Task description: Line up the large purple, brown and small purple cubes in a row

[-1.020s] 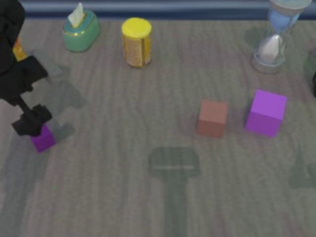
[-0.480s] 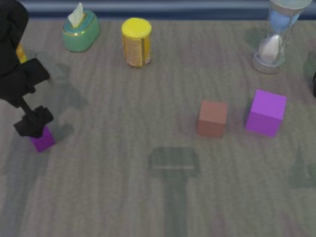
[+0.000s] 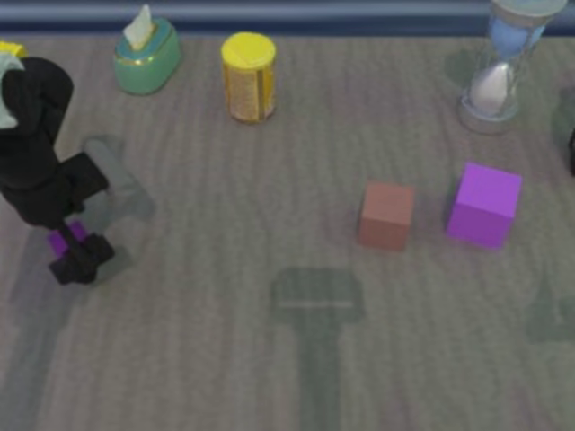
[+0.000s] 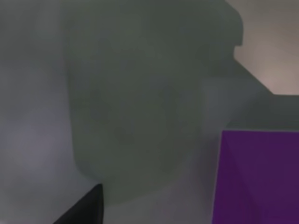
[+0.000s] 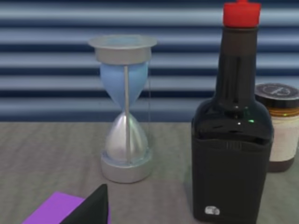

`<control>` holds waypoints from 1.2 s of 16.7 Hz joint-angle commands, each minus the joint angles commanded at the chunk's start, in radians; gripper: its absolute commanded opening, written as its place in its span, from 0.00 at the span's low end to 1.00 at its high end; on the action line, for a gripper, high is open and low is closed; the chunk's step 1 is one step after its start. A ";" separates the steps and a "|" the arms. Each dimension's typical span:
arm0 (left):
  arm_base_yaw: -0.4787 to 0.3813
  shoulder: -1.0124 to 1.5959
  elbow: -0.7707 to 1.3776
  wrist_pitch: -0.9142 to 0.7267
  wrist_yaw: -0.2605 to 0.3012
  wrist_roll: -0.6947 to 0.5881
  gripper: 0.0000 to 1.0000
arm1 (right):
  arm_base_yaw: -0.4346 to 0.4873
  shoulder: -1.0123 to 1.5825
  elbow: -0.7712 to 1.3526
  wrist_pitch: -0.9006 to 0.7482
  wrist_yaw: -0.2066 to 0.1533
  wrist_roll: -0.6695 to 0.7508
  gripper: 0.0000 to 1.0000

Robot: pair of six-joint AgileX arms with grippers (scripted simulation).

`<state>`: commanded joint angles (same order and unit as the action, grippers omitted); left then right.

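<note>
Lowered left gripper point(image 3: 79, 256) now covers deep-magenta small purple cube point(image 3: 65, 237).

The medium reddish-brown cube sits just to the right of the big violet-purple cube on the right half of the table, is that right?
Not quite. In the top view, the medium reddish-brown cube sits just to the left of the big violet-purple cube, not to its right. Both are indeed on the right half of the table, close together but apart.

grey woven table point(image 3: 269, 377), blue slatted wall point(image 5: 46, 70)
</note>
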<state>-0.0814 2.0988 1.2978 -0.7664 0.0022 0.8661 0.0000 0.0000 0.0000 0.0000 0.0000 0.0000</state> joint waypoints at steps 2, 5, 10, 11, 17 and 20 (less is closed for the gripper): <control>0.000 0.008 -0.008 0.012 0.000 0.000 1.00 | 0.000 0.000 0.000 0.000 0.000 0.000 1.00; 0.000 0.008 -0.008 0.012 0.000 0.000 1.00 | 0.000 0.000 0.000 0.000 0.000 0.000 1.00; 0.000 0.008 -0.008 0.012 0.000 0.000 0.62 | 0.000 0.000 0.000 0.000 0.000 0.000 1.00; 0.000 0.008 -0.008 0.012 0.000 0.000 0.55 | 0.000 0.000 0.000 0.000 0.000 0.000 1.00; 0.000 0.008 -0.008 0.012 0.000 0.000 0.10 | 0.000 0.000 0.000 0.000 0.000 0.000 1.00; 0.000 0.008 -0.008 0.012 0.000 0.000 0.00 | 0.000 0.000 0.000 0.000 0.000 0.000 1.00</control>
<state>-0.0814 2.1064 1.2897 -0.7540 0.0022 0.8665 0.0000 0.0000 0.0000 0.0000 0.0000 0.0000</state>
